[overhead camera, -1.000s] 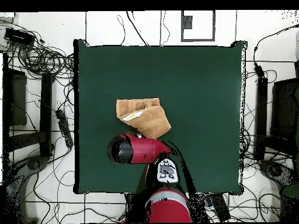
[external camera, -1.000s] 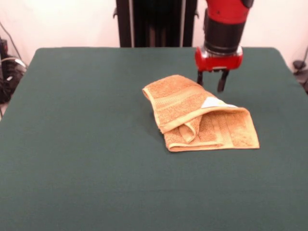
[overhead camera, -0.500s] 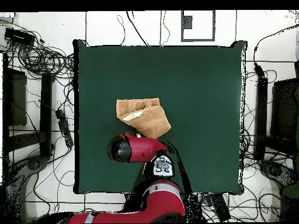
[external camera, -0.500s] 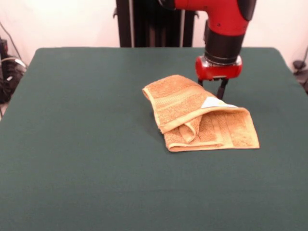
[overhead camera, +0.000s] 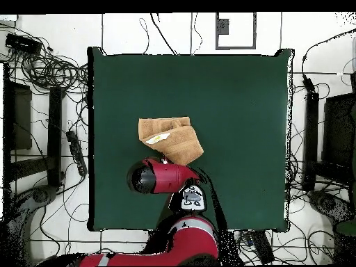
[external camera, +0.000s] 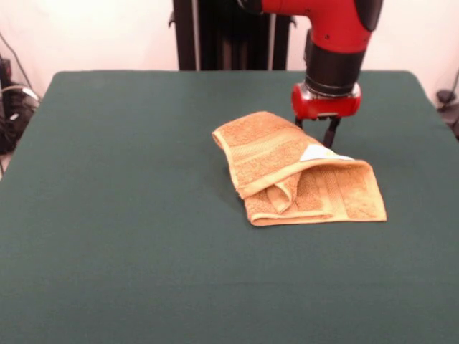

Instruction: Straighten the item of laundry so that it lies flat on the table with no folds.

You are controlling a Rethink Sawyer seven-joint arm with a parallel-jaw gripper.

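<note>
The orange-tan towel (external camera: 297, 172) lies crumpled in the middle of the dark green table (external camera: 129, 215), folded over itself in several layers. A small white tag (external camera: 318, 152) shows on top near its far edge. My gripper (external camera: 314, 133) hangs just behind that far edge, close to the tag. It is open, with nothing between its dark fingers (external camera: 330, 133). From above, the towel (overhead camera: 170, 139) sits beside the red wrist (overhead camera: 156, 177), which hides the gripper.
Cables and black stands ring the table (overhead camera: 243, 104) on the floor. A black pedestal column (external camera: 229, 32) rises behind the table's far edge.
The gripper dropped a little toward the towel's far edge over the first half second, and the arm's upper links swung. Since then it has held still. The towel has not moved.
</note>
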